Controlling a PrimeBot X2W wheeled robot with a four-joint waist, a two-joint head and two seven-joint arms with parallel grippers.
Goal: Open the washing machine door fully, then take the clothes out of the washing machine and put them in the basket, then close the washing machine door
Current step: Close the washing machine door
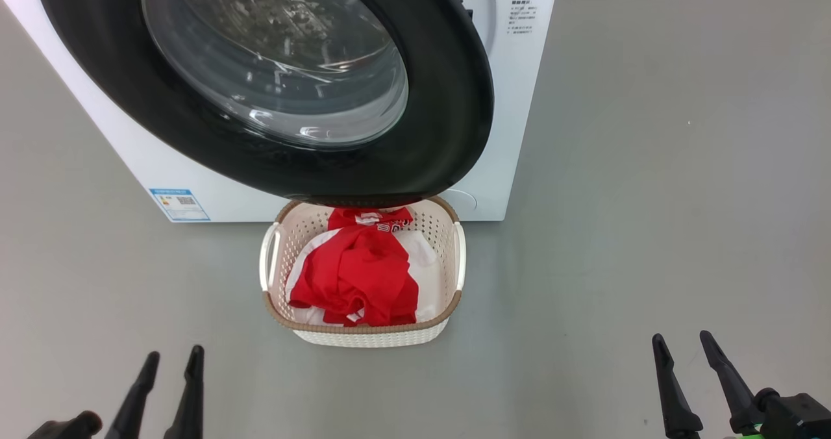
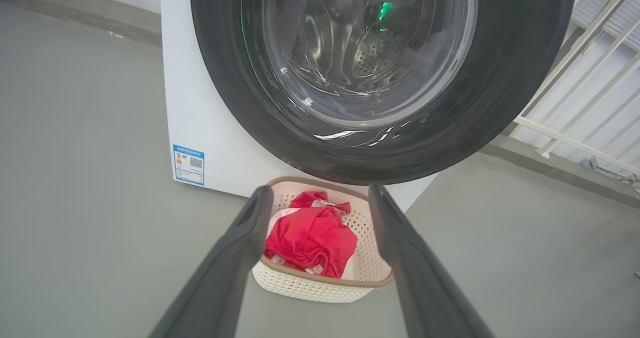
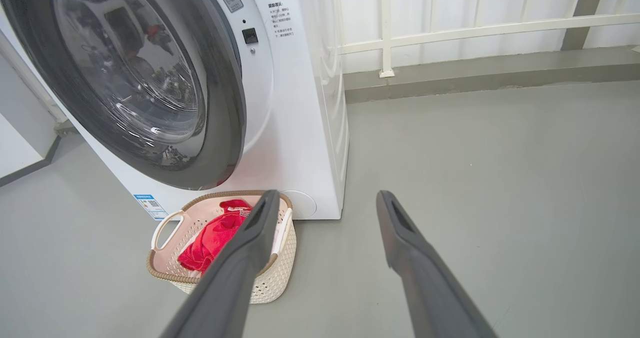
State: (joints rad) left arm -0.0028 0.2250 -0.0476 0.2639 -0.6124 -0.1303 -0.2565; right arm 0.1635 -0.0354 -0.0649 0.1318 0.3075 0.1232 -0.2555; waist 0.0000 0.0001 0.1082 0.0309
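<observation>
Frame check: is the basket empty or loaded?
Loaded. The red and white clothes lie heaped inside the basket, which stands on the floor in front of the washing machine.

Smooth grey floor point(image 1: 649, 199), white metal railing point(image 3: 385, 28) at the back, low grey kerb point(image 3: 500, 75) along its foot

Head-camera view: the robot's left pincer point(image 1: 174, 352), two long dark tapered fingers point(image 1: 191, 393), sits at lower left, jaws spread wide and empty. The matching right pincer point(image 1: 680, 336) stands equally parted at lower right, gripping nothing, ahead of its black wrist mount point(image 1: 792, 416).
</observation>
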